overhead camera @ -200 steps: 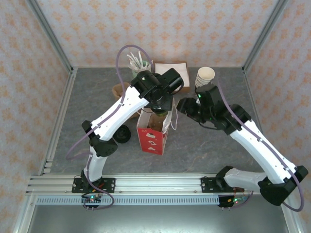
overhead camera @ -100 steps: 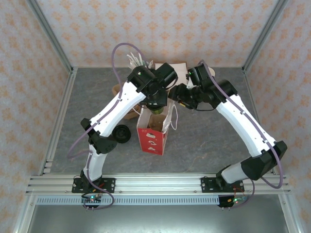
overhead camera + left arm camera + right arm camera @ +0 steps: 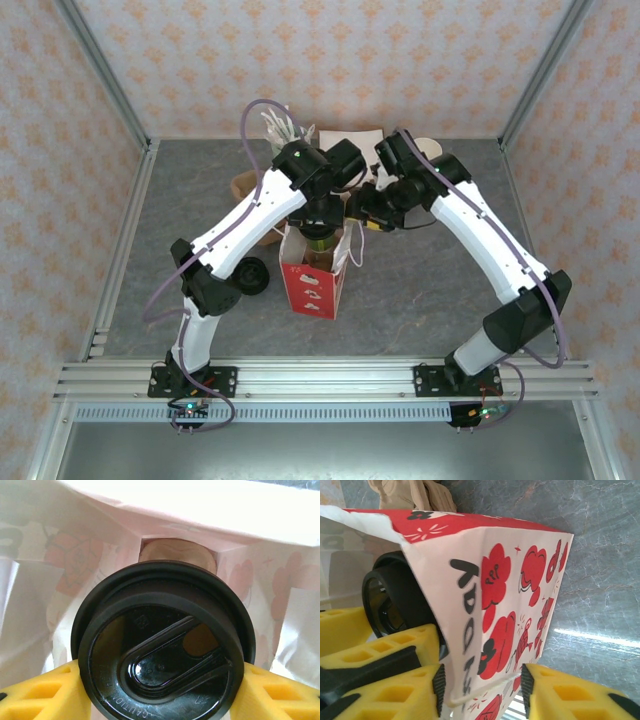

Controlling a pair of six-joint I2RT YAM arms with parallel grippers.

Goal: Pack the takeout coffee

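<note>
Grey table [image 3: 430, 290]; lid [image 3: 160, 665] on cup [image 3: 318, 238] reads "CAUTION".

White bag [image 3: 470, 580], red flowers; yellow fingers [image 3: 570, 695]

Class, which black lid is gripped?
The lid in the left gripper, at the bag's mouth; the other lid lies loose on the table.

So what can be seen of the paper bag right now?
The paper bag stands upright and open on the grey table. Its outside is red and white with red flowers and black lettering; the inside is pale. A white string handle hangs off one side. The right gripper straddles one wall; the left gripper holds a black-lidded cup in its mouth.
</note>
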